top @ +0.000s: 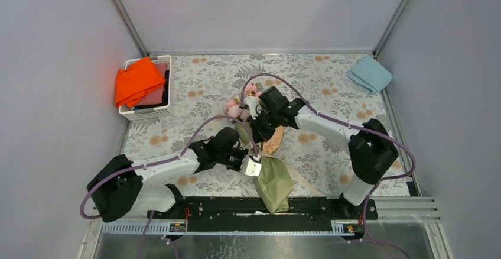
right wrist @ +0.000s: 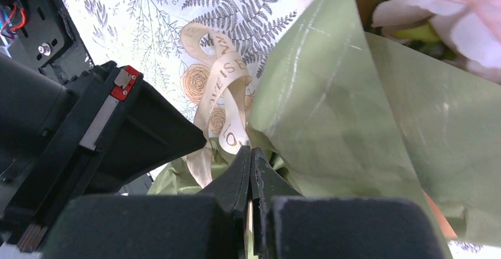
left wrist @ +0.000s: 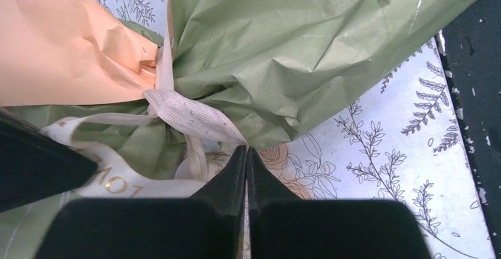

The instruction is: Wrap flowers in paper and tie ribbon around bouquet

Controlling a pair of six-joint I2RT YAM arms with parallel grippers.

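From my remote station: the bouquet (top: 273,182) lies across the middle of the floral-print tabletop (top: 331,81), its pink flowers (top: 236,108) pointing to the far side and the tail of the cone reaching the black base rail (top: 207,207) at the near edge; both arms meet over its waist.

The olive-green paper (left wrist: 295,52) is crumpled and gathered, with its peach inner face (left wrist: 65,52) showing as a flap on the left in the left wrist view; the cream ribbon (left wrist: 189,114) is cinched around the gathered neck, and a slack loop with gold lettering rests on the tabletop just beside it.

The left pincer (left wrist: 246,155) is closed, its fingers pressed flat together, and a flat stretch of ribbon runs from the knot straight into its tips. The right pincer (right wrist: 251,155) is closed too; a lettered loop of ribbon drops to its tips and a cream strip shows between its fingers, so I read it as gripping the ribbon; olive paper and a pink bloom fill the right of that view.

At the far left stands a white basket (top: 137,114) with an orange cloth (top: 137,80) on top; a light blue cloth (top: 370,73) lies folded at the far right, well apart from the bouquet.
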